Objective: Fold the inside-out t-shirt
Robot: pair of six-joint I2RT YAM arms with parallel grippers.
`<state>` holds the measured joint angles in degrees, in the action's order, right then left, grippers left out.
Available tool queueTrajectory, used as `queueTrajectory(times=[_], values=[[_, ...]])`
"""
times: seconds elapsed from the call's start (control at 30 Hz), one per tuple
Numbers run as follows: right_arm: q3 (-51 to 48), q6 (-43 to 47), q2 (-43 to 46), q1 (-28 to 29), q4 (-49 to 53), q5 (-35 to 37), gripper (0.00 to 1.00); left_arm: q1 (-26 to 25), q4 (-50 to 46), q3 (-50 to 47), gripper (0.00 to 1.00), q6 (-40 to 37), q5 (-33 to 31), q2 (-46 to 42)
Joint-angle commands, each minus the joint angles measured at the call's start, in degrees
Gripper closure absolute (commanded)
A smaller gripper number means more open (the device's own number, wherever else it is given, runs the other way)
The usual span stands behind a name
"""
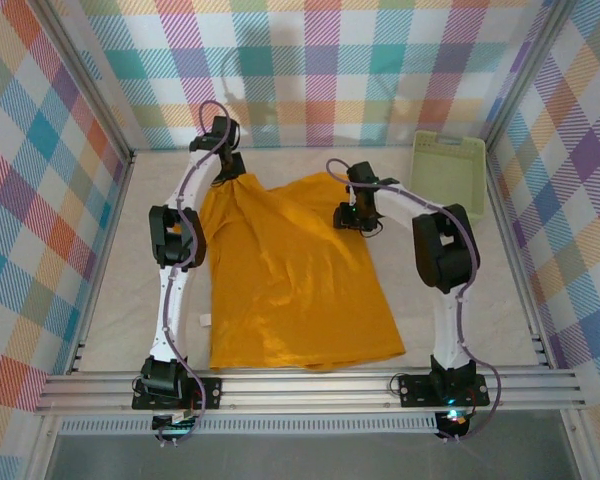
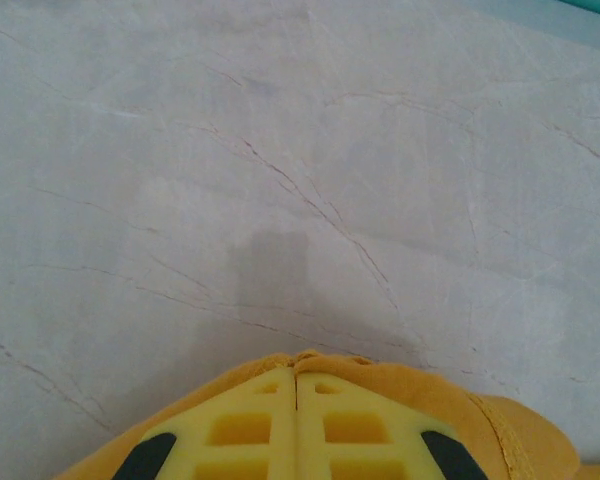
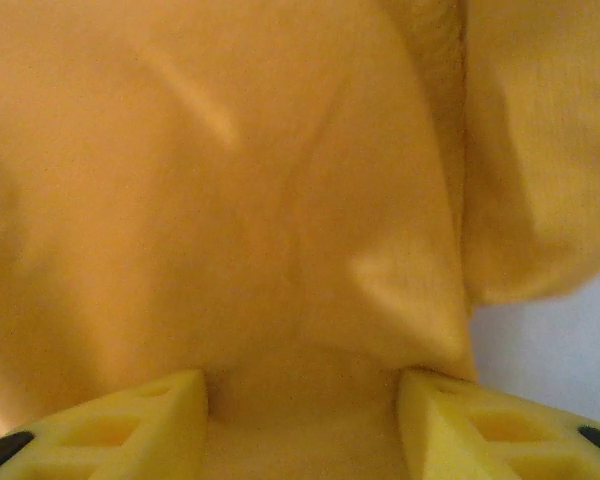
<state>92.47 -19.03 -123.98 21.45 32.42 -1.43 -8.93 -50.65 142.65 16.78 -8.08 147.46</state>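
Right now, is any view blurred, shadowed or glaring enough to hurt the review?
Top view: evenly lit and sharp, no glare. Left wrist view: the table is crisp, with one soft grey shadow just ahead of the left claw. Right wrist view: the shirt sits too close, so it looks soft and out of focus.

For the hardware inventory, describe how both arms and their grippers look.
The left arm and right arm have white links, black joint housings and lilac cables looping alongside. The left gripper and right gripper have pale yellow plastic fingers with rectangular cut-outs and black insets.
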Motion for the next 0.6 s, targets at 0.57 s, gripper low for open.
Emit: queueTrajectory(times=[0.57], values=[[21.6, -0.9, -3.8, -5.2, 11.2, 3.4, 0.5, 0.4, -1.7, 13.8, 0.67, -3.6, 5.4, 2.3]])
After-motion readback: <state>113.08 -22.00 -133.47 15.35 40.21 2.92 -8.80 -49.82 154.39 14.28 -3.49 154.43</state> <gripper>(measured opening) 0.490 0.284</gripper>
